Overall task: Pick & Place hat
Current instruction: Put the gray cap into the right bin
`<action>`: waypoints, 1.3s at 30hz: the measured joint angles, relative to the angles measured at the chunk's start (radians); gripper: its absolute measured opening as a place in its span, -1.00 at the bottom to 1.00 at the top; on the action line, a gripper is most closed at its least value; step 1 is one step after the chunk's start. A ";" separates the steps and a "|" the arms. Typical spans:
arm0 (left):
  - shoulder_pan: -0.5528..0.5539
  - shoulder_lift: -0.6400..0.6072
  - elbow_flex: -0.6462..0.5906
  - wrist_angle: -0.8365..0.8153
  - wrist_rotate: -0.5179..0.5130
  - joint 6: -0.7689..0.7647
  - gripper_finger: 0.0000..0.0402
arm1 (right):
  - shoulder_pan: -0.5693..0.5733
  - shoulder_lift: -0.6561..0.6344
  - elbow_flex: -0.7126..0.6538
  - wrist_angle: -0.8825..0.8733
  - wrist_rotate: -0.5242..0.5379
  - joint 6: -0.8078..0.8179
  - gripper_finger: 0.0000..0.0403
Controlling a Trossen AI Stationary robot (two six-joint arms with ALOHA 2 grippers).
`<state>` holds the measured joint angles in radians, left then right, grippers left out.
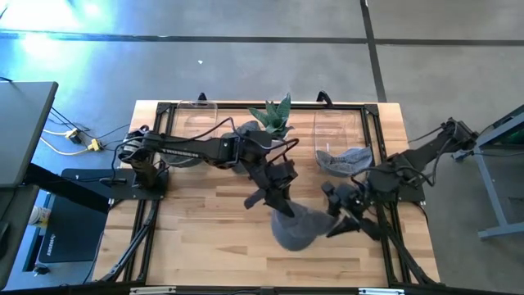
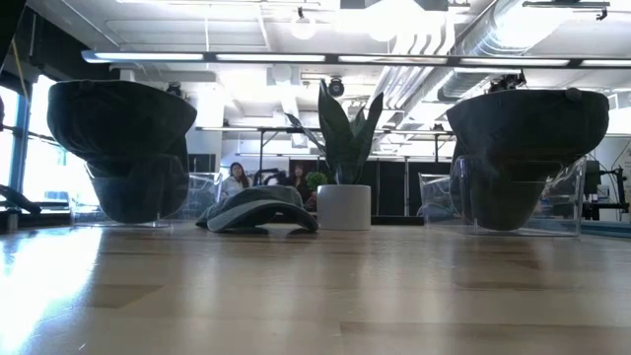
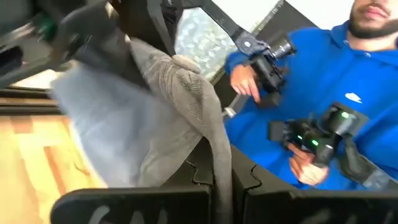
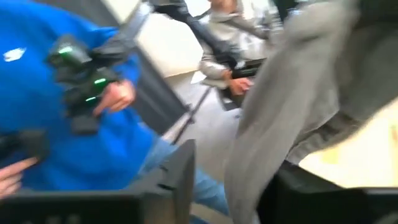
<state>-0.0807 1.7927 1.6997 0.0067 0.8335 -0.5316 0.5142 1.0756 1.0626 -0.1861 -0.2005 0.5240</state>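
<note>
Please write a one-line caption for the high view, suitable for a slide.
Both arms meet over a grey hat near the table's front edge: left pincer shut on it, right pincer at its side.

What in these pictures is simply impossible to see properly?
- High view: where the left gripper and right gripper meet the grey hat, their own dark links cover the contact.
- Right wrist view: the hat's fabric is motion-blurred.
- Low view: neither gripper nor that hat shows.
- Left wrist view: the person in blue is cut off by the edge.

Left gripper (image 1: 282, 205) (image 1: 342, 215) apparently grips grey hat (image 1: 296, 229)
</note>
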 joint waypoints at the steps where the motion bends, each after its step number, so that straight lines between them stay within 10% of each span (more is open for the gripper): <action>1: 0.000 0.000 0.000 0.001 -0.011 0.001 -1.00 | -0.006 0.000 0.000 -0.003 0.022 0.000 -0.26; 10: 0.002 0.001 0.000 0.001 -0.085 0.003 -1.00 | -0.048 0.017 0.000 0.073 0.145 -0.089 0.23; 21: -0.006 0.002 0.000 0.070 -0.062 0.001 -0.90 | -0.063 0.016 0.000 0.095 0.140 -0.034 -0.92; 31: 0.036 0.002 0.000 0.061 0.058 0.004 -0.19 | -0.067 -0.061 0.059 -0.129 0.099 -0.060 -0.96; 39: 0.042 -0.056 0.003 0.017 -0.028 0.097 -0.10 | -0.159 -0.156 0.260 -0.568 0.247 -0.413 -0.96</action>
<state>-0.0383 1.7362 1.7023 0.0234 0.8050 -0.4350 0.3555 0.9194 1.3221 -0.7538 0.0466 0.1108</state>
